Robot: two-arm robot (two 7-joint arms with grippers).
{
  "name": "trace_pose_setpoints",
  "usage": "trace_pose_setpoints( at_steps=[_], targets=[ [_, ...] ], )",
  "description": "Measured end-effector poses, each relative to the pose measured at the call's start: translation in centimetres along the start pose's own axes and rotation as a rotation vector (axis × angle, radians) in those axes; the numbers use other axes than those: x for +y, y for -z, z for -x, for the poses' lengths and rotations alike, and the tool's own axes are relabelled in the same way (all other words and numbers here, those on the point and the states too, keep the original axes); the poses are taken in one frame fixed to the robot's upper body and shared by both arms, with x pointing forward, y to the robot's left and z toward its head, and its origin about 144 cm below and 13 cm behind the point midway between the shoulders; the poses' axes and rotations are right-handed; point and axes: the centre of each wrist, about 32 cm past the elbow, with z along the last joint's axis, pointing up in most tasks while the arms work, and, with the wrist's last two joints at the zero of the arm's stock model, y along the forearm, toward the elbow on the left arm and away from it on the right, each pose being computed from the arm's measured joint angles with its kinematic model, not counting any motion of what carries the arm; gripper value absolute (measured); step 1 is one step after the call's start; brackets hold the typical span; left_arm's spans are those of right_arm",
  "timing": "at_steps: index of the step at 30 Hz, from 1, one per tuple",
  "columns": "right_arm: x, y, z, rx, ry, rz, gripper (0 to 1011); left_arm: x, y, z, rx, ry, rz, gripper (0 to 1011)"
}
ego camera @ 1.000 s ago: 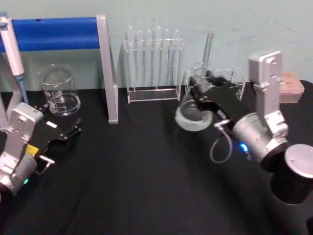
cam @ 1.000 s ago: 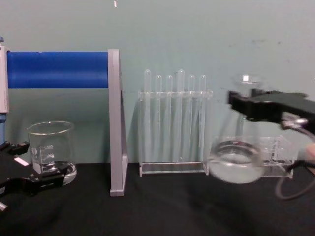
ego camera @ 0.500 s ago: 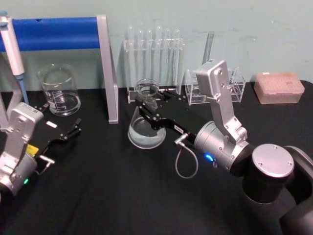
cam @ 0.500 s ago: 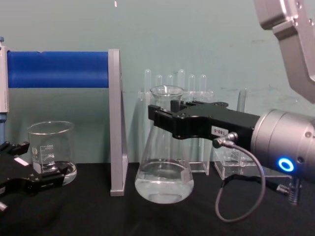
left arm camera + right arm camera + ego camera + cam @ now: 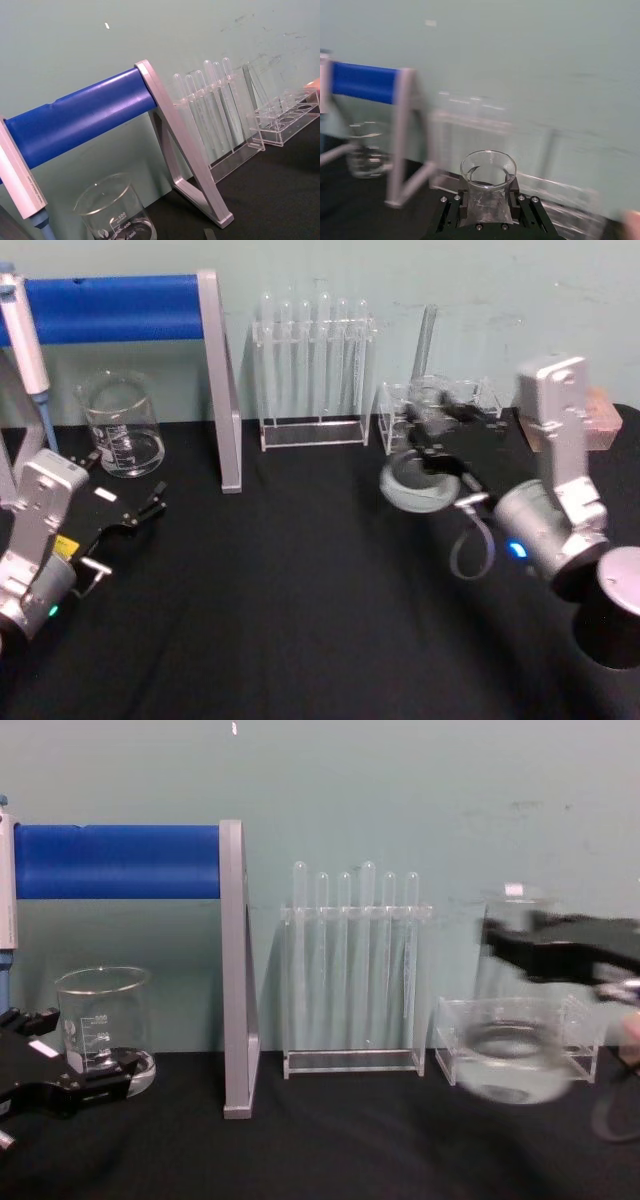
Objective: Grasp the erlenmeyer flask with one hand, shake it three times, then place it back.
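The right tool (image 5: pixel 432 425) is pinching the flask (image 5: pixel 412 485) by its neck, one finger on each side. The right wrist view shows that clearly, with the open mouth sticking up just above the fingers (image 5: pixel 522 210). The flask is up off the black counter (image 5: pixel 280 590), hanging on the right side of the scene just in front of the small clear rack (image 5: pixel 480 400). Its round base comes out blurry from the chest view, so there's no telling what's inside. The left tool (image 5: pixel 140 510) sits low at the near left of the counter with its fingers spread, holding nothing. The beaker (image 5: pixel 120 425) is at the far left. To its right stands the blue bar stand (image 5: pixel 110 308), and the test tube rack (image 5: pixel 312 370) is far middle against the wall.
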Motion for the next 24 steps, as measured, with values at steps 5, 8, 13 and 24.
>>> trace_pose_setpoints(
  at_steps=[5,8,13,24],
  targets=[
    [-1.6,0.1,-1.7,-0.005,0.145,0.016,453,0.0,0.0,0.0,0.000,0.000,0.000,1001],
    [-2.1,0.1,-2.3,-0.004,0.188,0.021,452,0.0,0.0,0.0,0.000,0.000,0.000,1001],
    [-2.2,0.1,-2.6,0.002,0.203,0.024,453,0.0,0.0,0.0,0.000,0.000,0.000,1001],
    [-0.1,0.1,-0.4,0.012,-0.020,0.015,452,0.0,0.0,0.0,0.000,0.000,0.000,1001]
  ],
)
